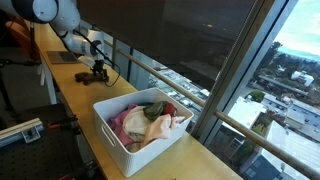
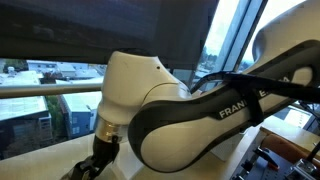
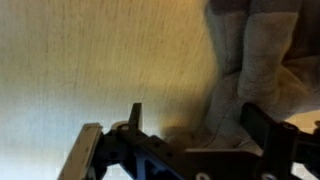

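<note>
Cloth (image 3: pixel 250 55) lies crumpled on the counter (image 3: pixel 100 60), far left end. Gripper (image 3: pixel 175 140) sits low beside it, jaws spread and empty. Step: approach. A grasp calls for centring the jaws over a fold. Basket (image 1: pixel 110 135) stands well apart, nearer.

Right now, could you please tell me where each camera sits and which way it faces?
Exterior view: along the counter, past a basket, towards arm and claw.
Exterior view: close beside the arm, facing the window.
Wrist view: down onto counter and grey cloth, open claw below.
Shared: both exterior views show arm, claw and window.
</note>
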Controlling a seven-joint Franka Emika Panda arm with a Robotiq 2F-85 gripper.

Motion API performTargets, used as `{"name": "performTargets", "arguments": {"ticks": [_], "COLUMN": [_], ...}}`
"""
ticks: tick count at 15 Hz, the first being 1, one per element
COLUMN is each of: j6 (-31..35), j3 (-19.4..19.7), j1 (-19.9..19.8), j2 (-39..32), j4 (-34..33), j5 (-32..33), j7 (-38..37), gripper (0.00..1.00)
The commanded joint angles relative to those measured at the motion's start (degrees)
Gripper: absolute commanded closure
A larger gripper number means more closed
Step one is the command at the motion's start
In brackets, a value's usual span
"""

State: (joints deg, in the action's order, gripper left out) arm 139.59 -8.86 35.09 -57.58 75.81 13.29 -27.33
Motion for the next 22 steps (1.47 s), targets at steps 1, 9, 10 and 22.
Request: {"name": "performTargets", "arguments": {"ticks": [1,9,10,22], "j6": [-4.1,-8.5,-8.7,-12.7], "j3": [0.7,0.6,0.5,0.5], "j1": [1.9,1.9,2.1,5.8], "j2": [-4.0,-7.0,-7.6,-16.8], "j4": [-8.2,-16.8,-17.6,-27.6], "j5": [-3.7,-6.8,-7.0,-9.2], "j7": [3.5,6.7,6.9,7.5], "gripper": [0.00,0.00,0.00,0.22]}}
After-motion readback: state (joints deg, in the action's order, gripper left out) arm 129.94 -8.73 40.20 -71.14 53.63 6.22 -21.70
